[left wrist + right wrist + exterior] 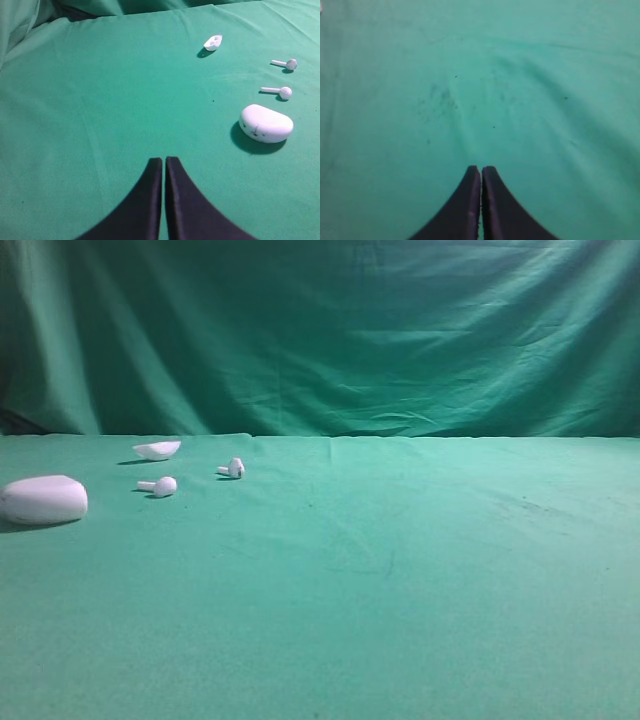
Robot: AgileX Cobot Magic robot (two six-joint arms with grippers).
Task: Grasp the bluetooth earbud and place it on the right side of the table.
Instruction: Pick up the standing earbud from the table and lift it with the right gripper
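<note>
Exterior high view, table: the table, under wrinkled green cloth, meets a matching green backdrop at its far edge.
Exterior high view, bluetooth earbud: the bluetooth earbud lies near the far left corner, its rounded head showing a small dark speck, stem pointing left.
Exterior high view, twin earbud: a plain white twin earbud lies just left of it and slightly nearer the front edge, apart from it.
Exterior high view, case: a white oval case sits at the left edge; a small white shell-shaped piece lies close to the far edge.
Exterior high view, my arms: neither appears here.
Left wrist view, my left gripper: my left gripper has its dark jaws pressed together with nothing between them, above bare cloth.
Left wrist view, things: the case, both earbuds and the shell-shaped piece lie well ahead to the right, none touching another.
Right wrist view, my right gripper: my right gripper has its jaws together on nothing, over bare wrinkled cloth with faint dark specks.
</note>
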